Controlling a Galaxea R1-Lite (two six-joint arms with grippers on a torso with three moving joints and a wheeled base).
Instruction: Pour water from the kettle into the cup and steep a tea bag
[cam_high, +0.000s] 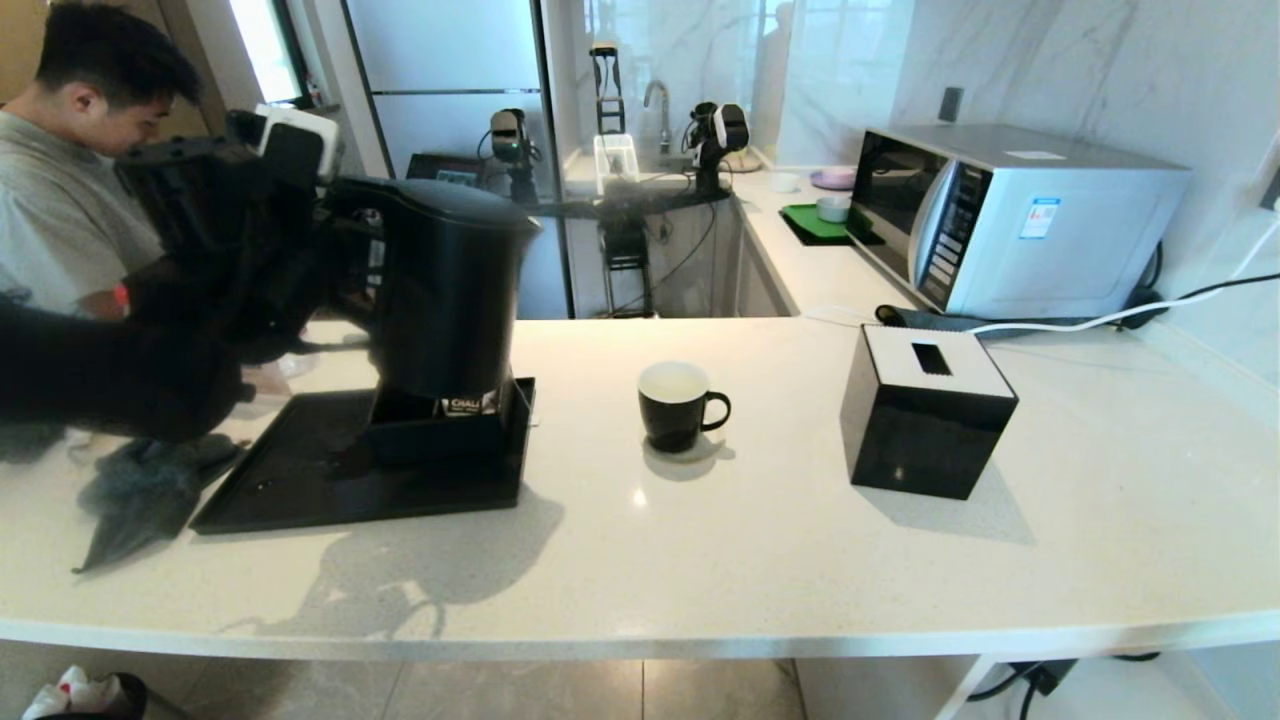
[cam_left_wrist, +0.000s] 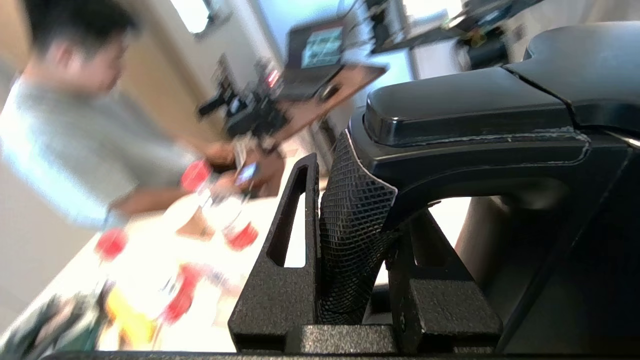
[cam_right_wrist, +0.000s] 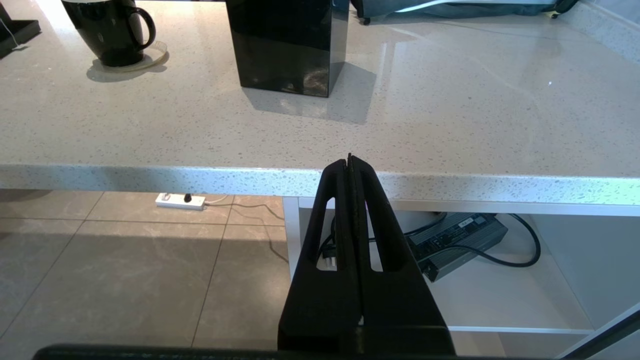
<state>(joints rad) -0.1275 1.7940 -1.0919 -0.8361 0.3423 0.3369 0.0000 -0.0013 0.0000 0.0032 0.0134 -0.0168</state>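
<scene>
The tall matte black kettle (cam_high: 450, 290) hangs over the black tray (cam_high: 300, 490), to the left of the cup. My left gripper (cam_high: 325, 265) is shut on the kettle's loop handle (cam_left_wrist: 475, 115). In the left wrist view the handle is pinched between the fingers of that gripper (cam_left_wrist: 360, 200). The glossy black cup (cam_high: 675, 405) stands on the counter right of the tray, with its handle to the right, and it also shows in the right wrist view (cam_right_wrist: 107, 30). My right gripper (cam_right_wrist: 349, 160) is shut and empty, parked higher than the counter top. The tea bag is in the small black box on the tray.
A black tissue box (cam_high: 925, 410) with a white top stands right of the cup. A small black box with a "CHALI" sachet (cam_high: 470, 404) sits on the tray under the kettle. A grey cloth (cam_high: 140, 495) lies left of the tray. A microwave (cam_high: 1010, 215) stands at the back right. A person (cam_high: 70, 190) is at the far left.
</scene>
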